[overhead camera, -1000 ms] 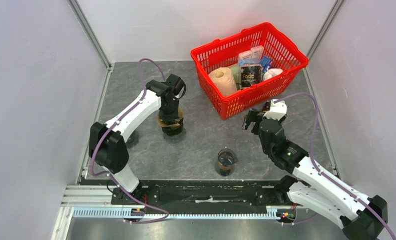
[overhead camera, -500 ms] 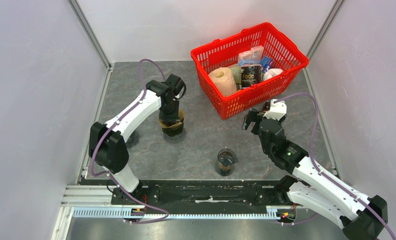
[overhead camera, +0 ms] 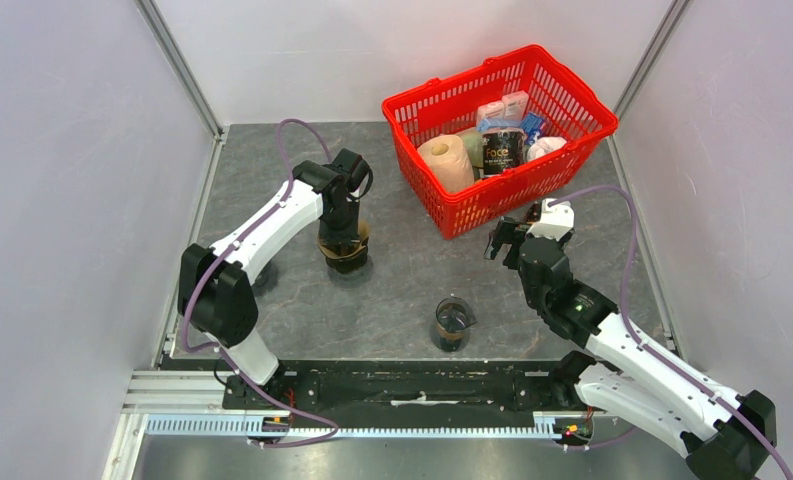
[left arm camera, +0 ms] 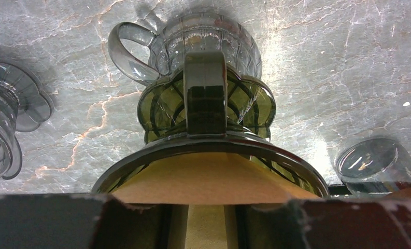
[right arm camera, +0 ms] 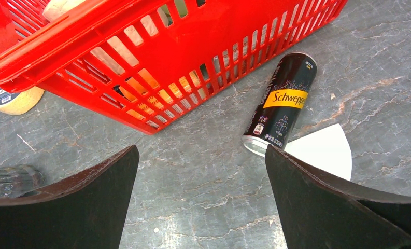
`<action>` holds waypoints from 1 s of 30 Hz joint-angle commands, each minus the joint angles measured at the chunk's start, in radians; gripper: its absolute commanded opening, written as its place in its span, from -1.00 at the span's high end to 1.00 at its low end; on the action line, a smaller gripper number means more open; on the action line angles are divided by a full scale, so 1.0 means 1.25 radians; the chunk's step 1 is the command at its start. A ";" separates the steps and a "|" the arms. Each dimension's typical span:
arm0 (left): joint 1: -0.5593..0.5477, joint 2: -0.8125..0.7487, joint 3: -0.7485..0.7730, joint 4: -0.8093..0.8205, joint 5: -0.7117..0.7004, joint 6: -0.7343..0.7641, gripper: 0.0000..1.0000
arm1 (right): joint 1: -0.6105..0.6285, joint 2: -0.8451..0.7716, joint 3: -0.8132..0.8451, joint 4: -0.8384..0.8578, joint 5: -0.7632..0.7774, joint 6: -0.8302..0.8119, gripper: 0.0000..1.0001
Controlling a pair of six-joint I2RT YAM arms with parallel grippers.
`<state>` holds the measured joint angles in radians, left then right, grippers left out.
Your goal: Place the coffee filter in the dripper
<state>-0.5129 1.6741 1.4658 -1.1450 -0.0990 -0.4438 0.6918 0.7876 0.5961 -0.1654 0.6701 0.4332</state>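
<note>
The dark green glass dripper (left arm camera: pixel 156 150) sits on a clear glass jug left of centre (overhead camera: pixel 344 255). A brown paper coffee filter (left arm camera: pixel 203 176) sits inside its rim. My left gripper (left arm camera: pixel 206 228) hangs straight down over the dripper (overhead camera: pixel 340 238). Its fingers are a little apart, with filter paper showing in the narrow gap between them. I cannot see whether the pads touch the paper. My right gripper (right arm camera: pixel 200 207) stands wide open and empty above bare table, near the basket's front corner (overhead camera: pixel 517 235).
A red basket (overhead camera: pixel 572 100) with rolls and packets stands at the back right. A black Schweppes can (right arm camera: pixel 283 104) lies beside a white fan-shaped paper (right arm camera: pixel 322 150). A glass beaker (overhead camera: pixel 452 325) is at the front centre. Clear glassware (left arm camera: pixel 6 119) stands left of the dripper.
The left gripper's fingers have parted slightly over the filter. Neither arm has visibly moved.
</note>
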 commanded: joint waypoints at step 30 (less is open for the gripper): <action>-0.003 -0.015 -0.018 0.013 0.008 0.024 0.15 | 0.001 0.003 0.002 0.033 0.003 -0.004 -0.99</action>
<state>-0.5129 1.6737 1.4586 -1.1305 -0.0967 -0.4438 0.6918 0.7887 0.5961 -0.1654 0.6693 0.4328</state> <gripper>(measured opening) 0.413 0.993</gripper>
